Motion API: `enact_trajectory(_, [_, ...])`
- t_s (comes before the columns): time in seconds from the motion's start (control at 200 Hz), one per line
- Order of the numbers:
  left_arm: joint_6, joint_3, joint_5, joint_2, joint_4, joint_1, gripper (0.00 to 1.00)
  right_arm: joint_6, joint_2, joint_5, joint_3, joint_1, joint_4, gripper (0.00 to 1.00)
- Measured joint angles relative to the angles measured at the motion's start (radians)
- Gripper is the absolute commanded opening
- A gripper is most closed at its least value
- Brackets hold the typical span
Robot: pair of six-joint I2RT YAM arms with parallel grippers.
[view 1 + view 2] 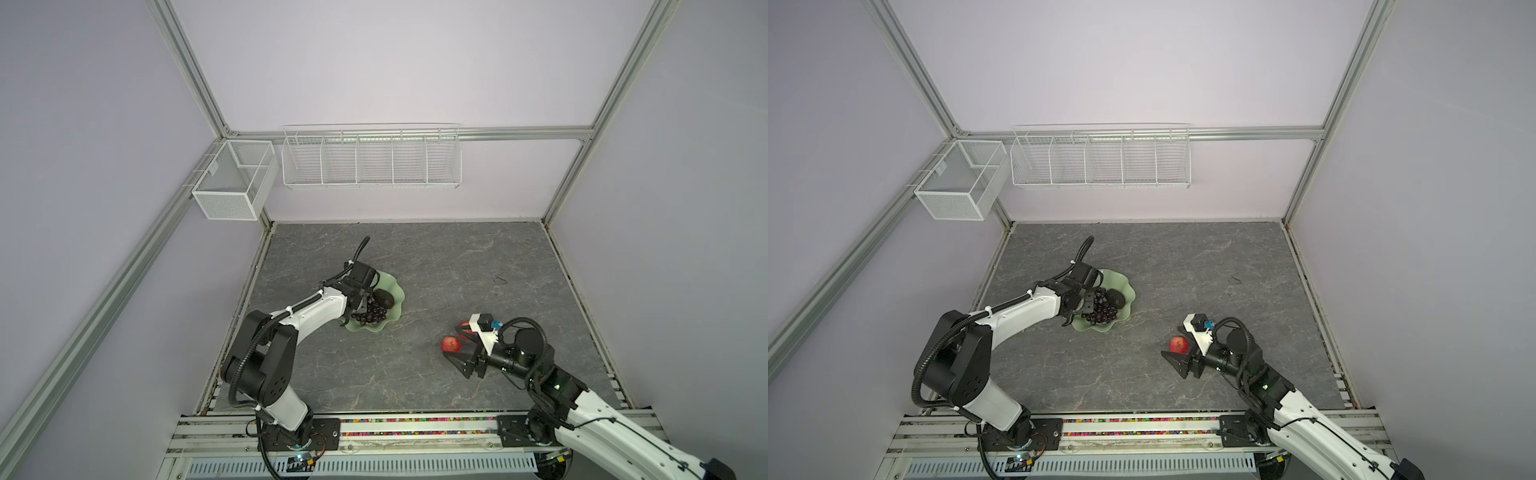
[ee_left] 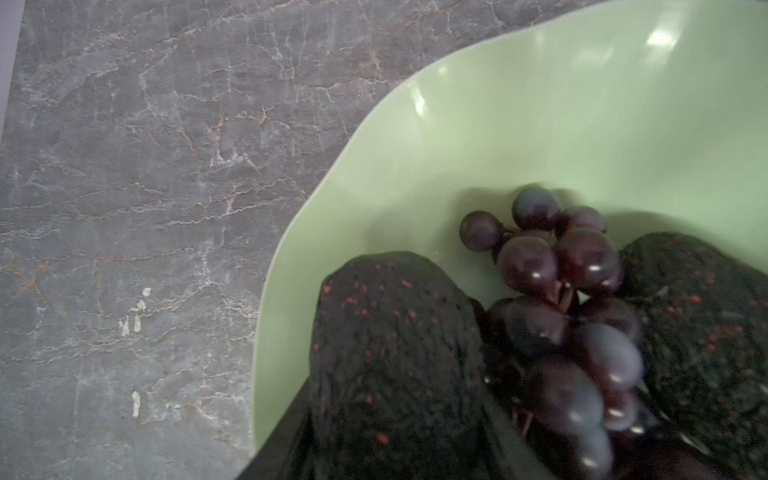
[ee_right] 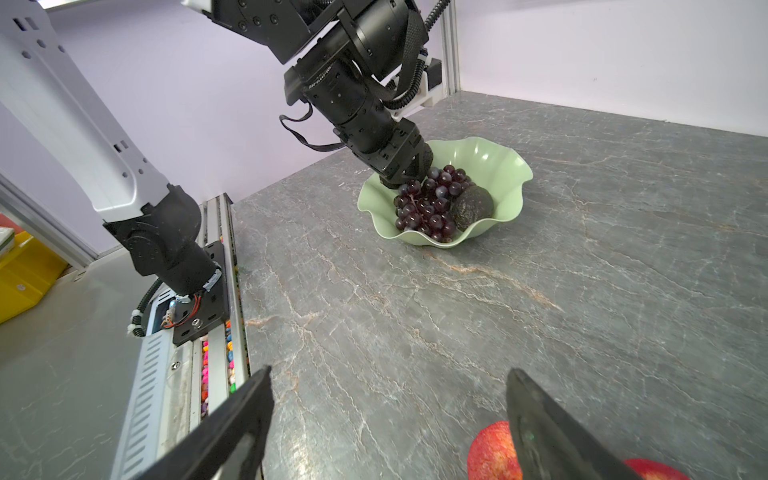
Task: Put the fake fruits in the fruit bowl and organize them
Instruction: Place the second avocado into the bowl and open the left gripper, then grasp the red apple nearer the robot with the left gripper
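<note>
The fruit bowl [image 1: 395,308] sits left of centre on the tabletop [image 1: 457,270], grapes [image 1: 372,316] inside between an avocado [image 2: 395,353] and a second avocado [image 2: 706,332]. The left end effector [image 3: 409,178] reaches in; its grip cannot be told. Near right, an apple [image 1: 451,344] lies between the released right end effector's [image 3: 389,370] jaws, a second apple [image 3: 648,469] just outside.

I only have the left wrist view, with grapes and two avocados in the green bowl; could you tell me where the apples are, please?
Observer: Both lie on the table, outside the bowl: one apple and a second apple, beside the right pincer.
Operator: Is it gripping either?
Observer: No; it is open, one finger standing between the two apples.
Operator: And my left pincer?
Observer: The left pincer is down inside the bowl, around an avocado.
</note>
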Motion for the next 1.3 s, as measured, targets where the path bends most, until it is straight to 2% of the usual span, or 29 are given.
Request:
enact_trajectory(0.165, [0.014, 0.008, -0.005, -0.016, 0.013, 0.000, 0.69, 0.000, -0.005, 0.021, 0.000, 0.000, -0.008, 0.89])
enact_trajectory(0.485, [0.031, -0.023, 0.008, -0.161, 0.063, -0.026, 0.70, 0.001, -0.012, 0.056, 0.000, -0.008, -0.030, 0.89])
enact_trajectory(0.715, [0.050, -0.070, 0.180, -0.293, 0.176, -0.232, 0.69, 0.036, -0.004, 0.087, 0.000, -0.093, -0.073, 0.89])
enact_trajectory(0.86, [0.021, -0.114, 0.226, -0.284, 0.270, -0.423, 0.70, 0.089, -0.010, 0.090, 0.005, -0.119, -0.167, 0.89])
enact_trajectory(0.995, [-0.021, -0.136, 0.224, -0.227, 0.375, -0.582, 0.70, 0.142, -0.128, 0.112, 0.032, -0.119, -0.341, 0.89])
enact_trajectory(1.14, [-0.045, -0.141, 0.221, -0.127, 0.471, -0.639, 0.71, 0.176, -0.299, 0.149, 0.055, -0.119, -0.464, 0.89])
enact_trajectory(1.3, [-0.059, -0.141, 0.224, -0.063, 0.511, -0.652, 0.71, 0.193, -0.361, 0.173, 0.044, -0.119, -0.538, 0.89])
